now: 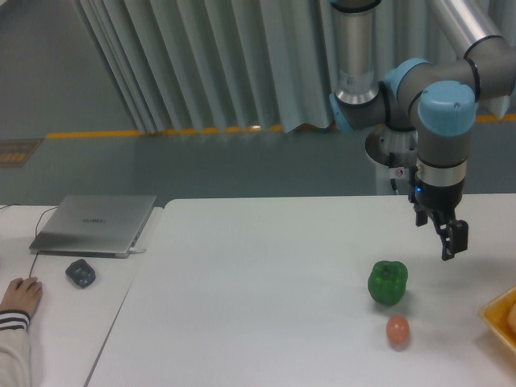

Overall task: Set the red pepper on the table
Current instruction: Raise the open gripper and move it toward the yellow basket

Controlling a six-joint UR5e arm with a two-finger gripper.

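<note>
White table (266, 282), claw (451, 238) above it

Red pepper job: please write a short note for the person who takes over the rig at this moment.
Pincer: hangs above the table, right of the green pepper, holding nothing visible; open.
Red pepper: not in view. A yellow tray is cut off at the right edge; perhaps it is there.
Done: nothing visible.
Left: find the red pepper, grasp it, place it on the table.
</note>
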